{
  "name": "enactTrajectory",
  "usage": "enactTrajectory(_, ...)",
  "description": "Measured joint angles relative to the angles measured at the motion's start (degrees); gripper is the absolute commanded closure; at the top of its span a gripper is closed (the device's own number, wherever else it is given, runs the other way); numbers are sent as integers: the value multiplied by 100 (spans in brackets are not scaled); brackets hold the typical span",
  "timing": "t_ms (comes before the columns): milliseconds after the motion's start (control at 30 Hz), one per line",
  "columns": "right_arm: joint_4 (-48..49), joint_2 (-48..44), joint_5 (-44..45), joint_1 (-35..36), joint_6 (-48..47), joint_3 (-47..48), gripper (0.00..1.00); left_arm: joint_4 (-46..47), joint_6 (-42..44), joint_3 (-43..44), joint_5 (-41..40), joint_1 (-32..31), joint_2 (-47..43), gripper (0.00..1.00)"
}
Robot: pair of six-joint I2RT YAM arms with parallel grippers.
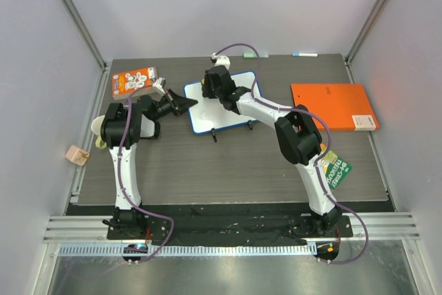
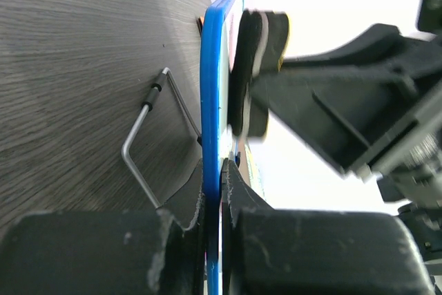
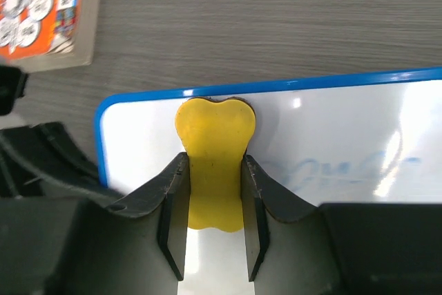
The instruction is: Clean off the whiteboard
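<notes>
The whiteboard (image 1: 204, 117) sits slightly askew on the grey worktop (image 1: 207, 170), in the upper middle of the overhead frame. We see the left claw (image 2: 218, 179) clenched on the blue frame at its left edge. The right claw (image 3: 215, 162) grasps a yellow eraser (image 3: 214, 126), held against the board's upper left corner. Faint blue smears (image 3: 331, 169) show to the eraser's right. An orange folder (image 1: 333, 106) lies at the right.

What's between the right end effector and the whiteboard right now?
A yellow eraser, gripped by the right end effector and pressed on the whiteboard near its blue edge; the right wrist view shows it.
</notes>
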Motion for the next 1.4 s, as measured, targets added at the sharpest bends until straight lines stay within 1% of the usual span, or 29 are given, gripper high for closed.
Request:
enactTrajectory(67, -13, -101, 101, -149, 39, -122, 99, 7, 0, 0, 2, 0, 0, 100)
enactTrajectory(233, -203, -205, 730, -616, 13, -151, 99, 66, 2, 7, 2, -11, -2, 100)
enactTrajectory(367, -463, -201, 1108, -758, -11, -28, 99, 109, 4, 17, 9, -15, -2, 100)
enactTrajectory(467, -507, -197, 1115, -752, -33, -15, 99, 133, 11, 24, 28, -20, -2, 100)
enactTrajectory(567, -470, -192, 940, -756, -94, -35, 98, 131, 11, 24, 33, -22, -2, 100)
enactTrajectory(667, -286, -210, 730, -713, -151, -144, 99, 127, 9, 24, 42, -20, -2, 100)
enactTrajectory(833, -269, -201, 710, -479, -245, -111, 99, 125, 9, 24, 52, -24, -2, 100)
enactTrajectory(1033, -483, 251, 684, 162, -271, 586, 99, 57, 20, 24, 55, -35, 0, 100)
enactTrajectory(1133, -516, 431, 699, 350, -273, 815, 98, 0, 15, 24, 52, -33, 0, 100)
enactTrajectory(1267, -551, 461, 776, 341, -243, 852, 99, -35, 13, 24, 28, -37, 0, 100)
enactTrajectory(1400, -452, 369, 809, 212, -136, 675, 99, -52, 11, 24, 20, -42, 0, 100)
